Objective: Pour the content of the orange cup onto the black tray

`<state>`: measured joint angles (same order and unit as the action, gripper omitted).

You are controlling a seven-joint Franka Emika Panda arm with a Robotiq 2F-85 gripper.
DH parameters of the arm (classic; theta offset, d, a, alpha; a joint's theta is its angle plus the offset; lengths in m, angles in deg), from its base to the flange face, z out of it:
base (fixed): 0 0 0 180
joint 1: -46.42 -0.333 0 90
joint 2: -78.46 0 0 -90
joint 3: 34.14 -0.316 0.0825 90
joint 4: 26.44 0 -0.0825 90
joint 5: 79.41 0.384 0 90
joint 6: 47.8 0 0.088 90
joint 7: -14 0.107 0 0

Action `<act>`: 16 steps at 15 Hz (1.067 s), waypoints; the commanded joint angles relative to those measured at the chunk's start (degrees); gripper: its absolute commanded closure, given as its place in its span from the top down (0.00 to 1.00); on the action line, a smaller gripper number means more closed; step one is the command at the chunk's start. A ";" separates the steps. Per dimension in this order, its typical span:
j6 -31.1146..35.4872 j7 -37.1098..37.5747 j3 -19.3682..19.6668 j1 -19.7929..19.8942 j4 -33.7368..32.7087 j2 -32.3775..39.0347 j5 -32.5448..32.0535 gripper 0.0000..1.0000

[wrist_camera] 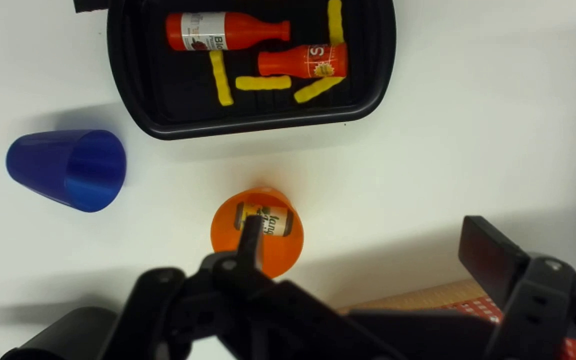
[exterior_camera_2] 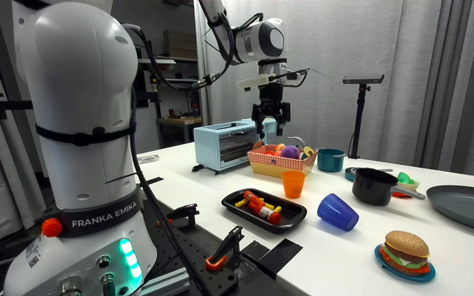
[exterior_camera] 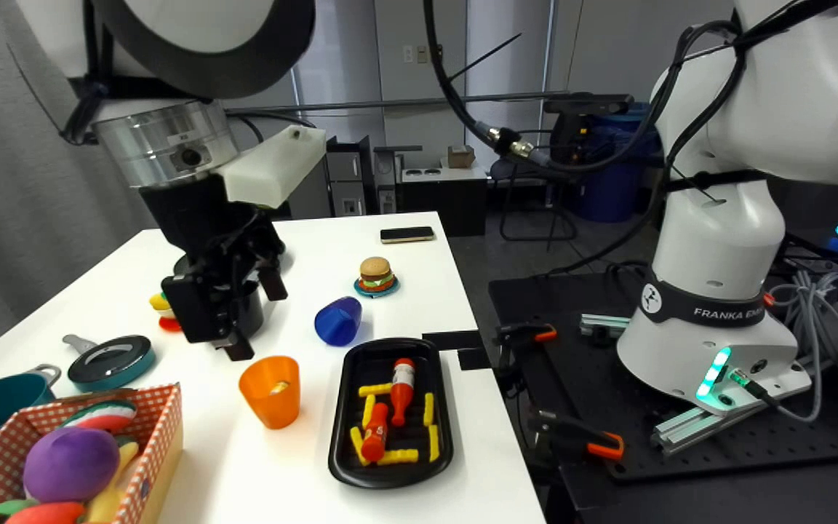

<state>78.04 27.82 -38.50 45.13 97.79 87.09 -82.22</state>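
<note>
Orange cup (exterior_camera: 270, 402) stands near black tray (exterior_camera: 413, 437), contents (exterior_camera: 280, 387) unclear.

From its base (exterior_camera: 710, 342) just outside one edge of the counter (exterior_camera: 484, 437), the arm (exterior_camera_2: 257, 43) reaches over that edge. Well in from there, the gripper (exterior_camera_2: 270, 131) hangs pointing down above the counter, its fingers (wrist_camera: 489, 256) spread apart.

Loads of stuff on my worktop (exterior_camera_2: 327, 263) tbh: blue cup (exterior_camera_2: 338, 212) lying on its side, burger (exterior_camera_2: 407, 246) on a teal plate (exterior_camera_2: 427, 276), phone (exterior_camera: 406, 235) near the back corner in an exterior view. I've also got a black pot (exterior_camera_2: 369, 190) near a grey dish (exterior_camera_2: 467, 205), plus a teal pan (exterior_camera: 119, 375). Then there's the checked basket (exterior_camera_2: 266, 168) piled with toy food (exterior_camera: 70, 463), sitting between the oven (exterior_camera_2: 228, 146) and a teal pot (exterior_camera_2: 330, 161).
</note>
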 commanded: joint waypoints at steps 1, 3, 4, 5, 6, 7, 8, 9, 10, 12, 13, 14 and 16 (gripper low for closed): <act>0.21 -0.95 2.05 -0.19 -5.08 5.88 0.62 1.00; 0.22 -0.88 2.81 -0.21 -6.80 8.15 0.64 1.00; 0.10 -0.89 3.11 -0.19 -7.59 9.12 0.76 1.00; -0.01 -0.98 3.37 -0.10 -8.27 9.99 1.03 1.00; 0.00 -0.96 3.63 -0.06 -8.78 10.67 1.15 1.00; 0.06 -0.83 3.93 0.04 -9.04 11.27 1.33 1.00; -0.03 -0.96 4.09 0.19 -9.23 11.75 1.81 1.00; 0.13 -0.83 4.29 0.19 -9.25 12.14 2.03 1.00; 0.24 -0.63 4.47 0.14 -9.25 12.48 2.20 1.00; 0.39 -0.36 4.59 -0.01 -9.12 12.96 2.45 1.00; 0.61 -0.30 4.57 -0.10 -9.05 13.24 2.49 1.00; 0.71 -0.18 4.58 -0.20 -9.07 13.51 2.37 1.00; 0.35 -0.53 4.44 -0.08 -9.32 13.98 2.79 1.00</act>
<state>78.05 27.73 -34.32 45.30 90.01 99.59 -81.16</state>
